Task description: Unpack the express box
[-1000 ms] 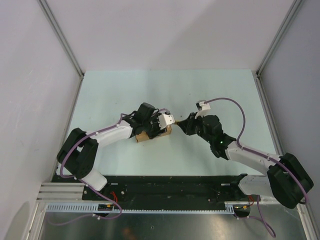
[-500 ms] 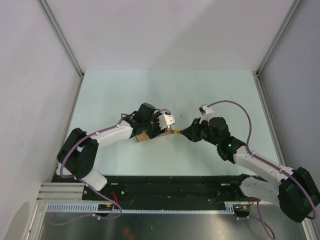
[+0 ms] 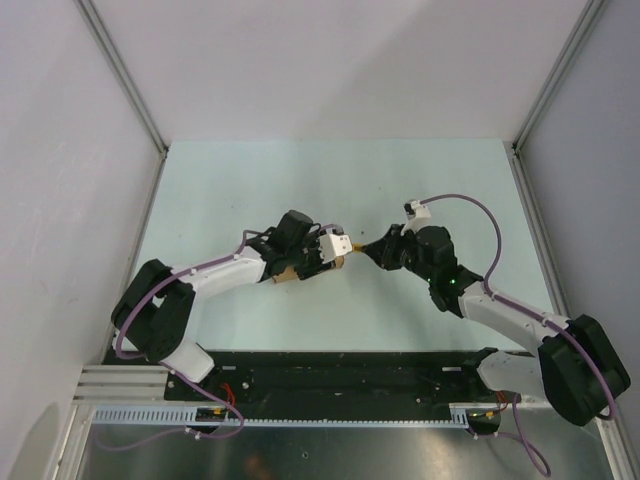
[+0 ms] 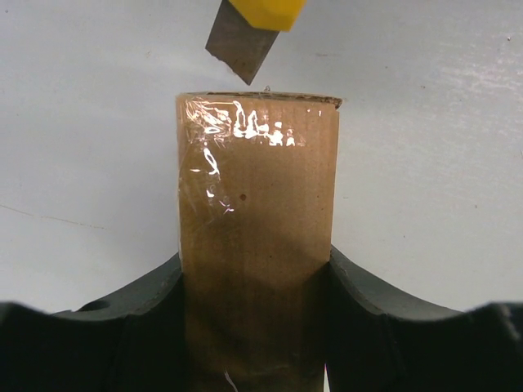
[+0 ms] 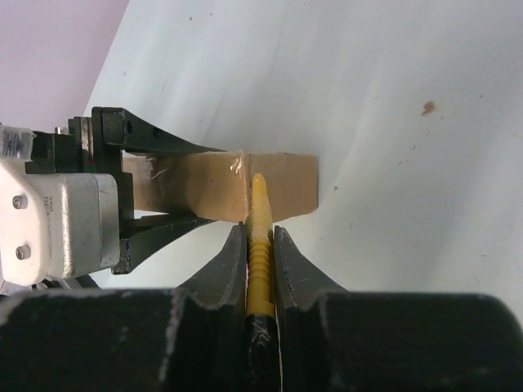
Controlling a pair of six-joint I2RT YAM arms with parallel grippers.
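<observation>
The express box (image 4: 257, 229) is a plain brown cardboard box with shiny tape, and my left gripper (image 4: 255, 327) is shut on its two sides. In the top view the box (image 3: 288, 273) sits mid-table under the left gripper (image 3: 335, 252). My right gripper (image 5: 260, 245) is shut on the yellow-and-black utility knife (image 5: 259, 233) and points it at the box (image 5: 204, 188). In the left wrist view the knife's grey blade (image 4: 241, 45) has its tip right at the box's far taped edge. In the top view the knife (image 3: 356, 247) juts from the right gripper (image 3: 372, 251) towards the box.
The pale green table (image 3: 330, 180) is walled by white panels with metal posts at the left and right. Both arms meet near the middle of the table. A black base rail (image 3: 340, 370) runs along the near edge.
The right gripper with the knife dipped towards the near edge, then came back up to the box's end. The left gripper and box hardly moved.
</observation>
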